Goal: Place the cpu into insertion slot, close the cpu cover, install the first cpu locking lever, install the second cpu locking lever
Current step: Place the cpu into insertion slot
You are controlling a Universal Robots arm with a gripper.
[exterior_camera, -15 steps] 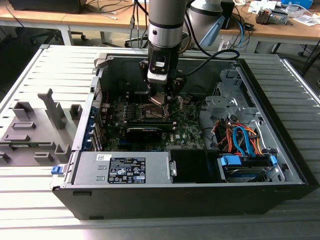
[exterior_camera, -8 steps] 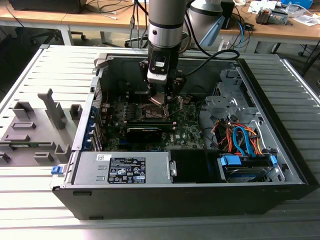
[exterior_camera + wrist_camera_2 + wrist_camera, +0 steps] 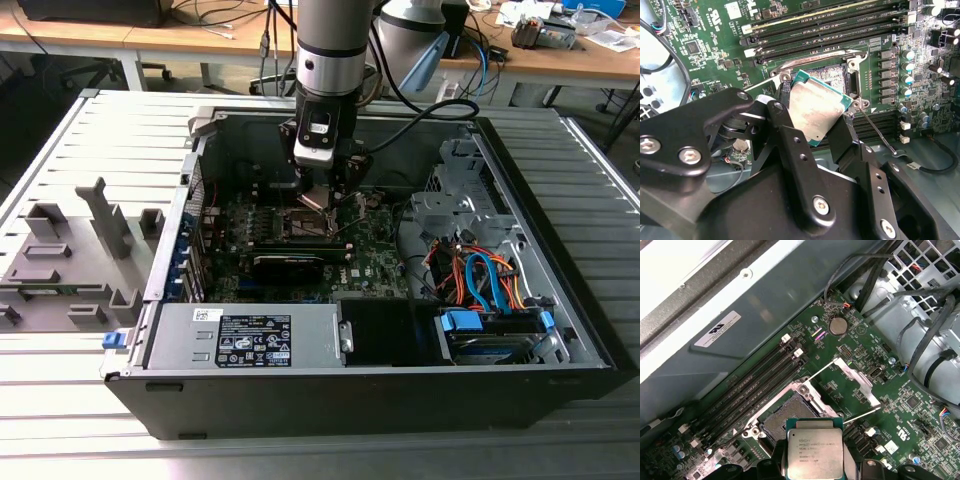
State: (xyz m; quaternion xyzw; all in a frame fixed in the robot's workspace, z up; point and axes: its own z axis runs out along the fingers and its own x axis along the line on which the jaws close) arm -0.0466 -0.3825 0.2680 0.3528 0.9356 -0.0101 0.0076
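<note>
My gripper hangs inside the open computer case, shut on the cpu, a silvery square chip with a green edge. The black fingers clamp two opposite edges of the chip. The cpu is tilted and hovers just above the insertion slot, not touching it. The square dark slot lies bare beside the long memory slots. The cpu cover stands swung open, away from the socket. Two thin wire levers stick out loose beside it; one lever runs past the chip's corner.
The green motherboard lies on the case floor with a black card across it. Orange and blue cables and a drive cage fill the exterior view's right. The power supply sits at the front. Grey fixtures stand outside the case.
</note>
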